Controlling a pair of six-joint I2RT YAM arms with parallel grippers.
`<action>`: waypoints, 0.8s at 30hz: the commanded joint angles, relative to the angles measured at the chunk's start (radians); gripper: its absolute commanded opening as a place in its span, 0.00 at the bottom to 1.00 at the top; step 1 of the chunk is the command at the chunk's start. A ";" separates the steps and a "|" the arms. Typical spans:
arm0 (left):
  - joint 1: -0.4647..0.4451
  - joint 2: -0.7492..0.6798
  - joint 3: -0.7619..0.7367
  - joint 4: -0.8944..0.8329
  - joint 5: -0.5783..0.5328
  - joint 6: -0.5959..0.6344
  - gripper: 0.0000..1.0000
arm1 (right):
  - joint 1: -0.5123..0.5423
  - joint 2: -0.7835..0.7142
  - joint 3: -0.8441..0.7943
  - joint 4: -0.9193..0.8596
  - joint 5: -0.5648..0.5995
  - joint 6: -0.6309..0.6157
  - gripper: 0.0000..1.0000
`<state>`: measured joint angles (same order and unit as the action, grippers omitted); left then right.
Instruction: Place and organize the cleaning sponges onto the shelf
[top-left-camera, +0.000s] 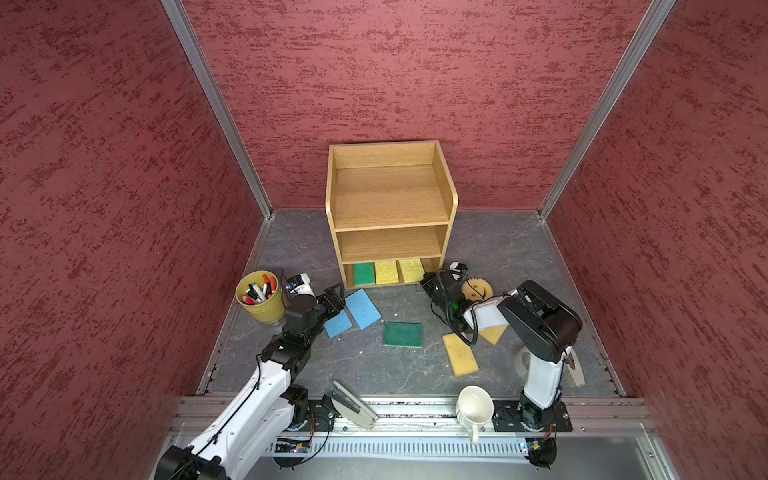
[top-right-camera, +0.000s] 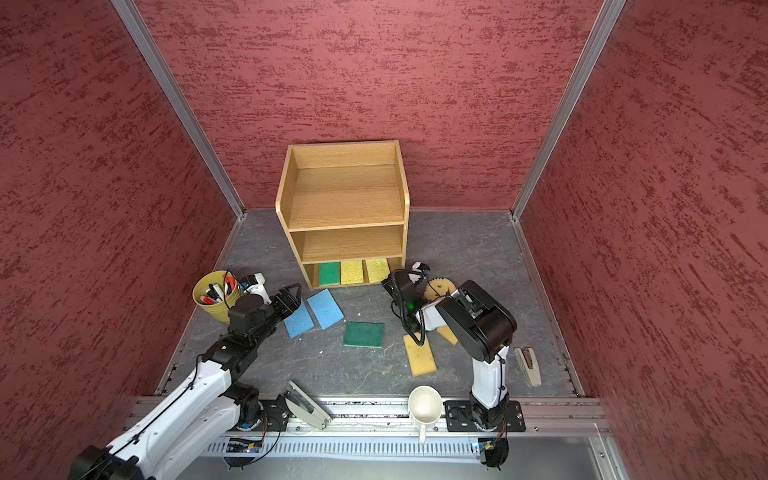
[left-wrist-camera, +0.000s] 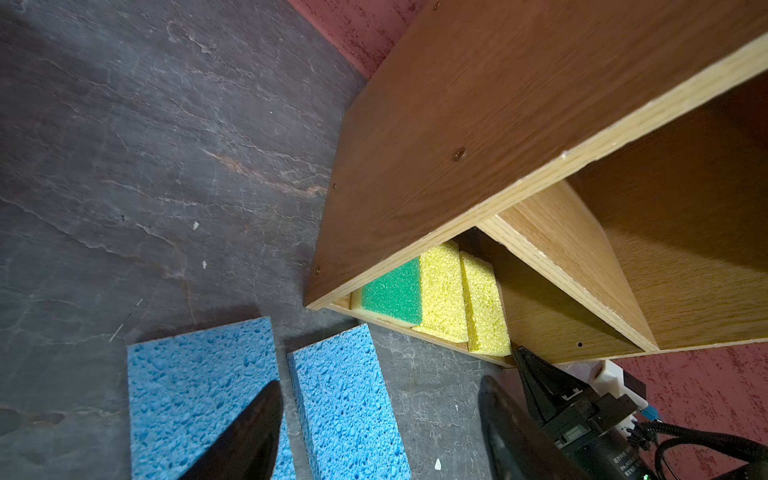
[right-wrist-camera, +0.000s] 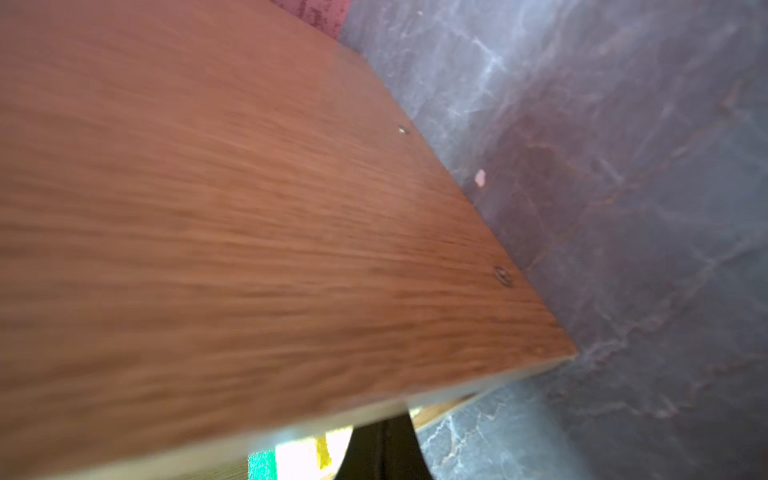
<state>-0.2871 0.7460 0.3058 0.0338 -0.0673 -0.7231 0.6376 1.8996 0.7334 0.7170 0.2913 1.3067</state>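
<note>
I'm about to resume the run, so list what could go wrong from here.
The open left end effector hangs over two blue sponges lying side by side; closing could catch both. The shut right end effector sits by the shelf's lower front corner and might shove the shelf or the nearest yellow sponge.

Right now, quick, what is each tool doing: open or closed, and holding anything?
Left tool: open, holding nothing, poised over a blue sponge.
Right tool: closed, nothing visibly held, tip at the shelf bottom tier.
</note>
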 joint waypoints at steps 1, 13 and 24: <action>0.007 -0.010 -0.019 0.005 0.012 -0.004 0.74 | -0.003 0.021 0.012 0.032 0.039 0.089 0.00; 0.010 0.006 -0.024 0.016 0.017 -0.010 0.74 | 0.000 -0.013 -0.044 0.081 0.072 0.094 0.00; 0.009 0.015 -0.026 0.023 0.024 -0.015 0.74 | 0.000 0.029 0.003 0.066 0.120 0.084 0.00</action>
<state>-0.2840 0.7662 0.2913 0.0456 -0.0494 -0.7296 0.6380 1.9015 0.6971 0.7681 0.3733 1.3613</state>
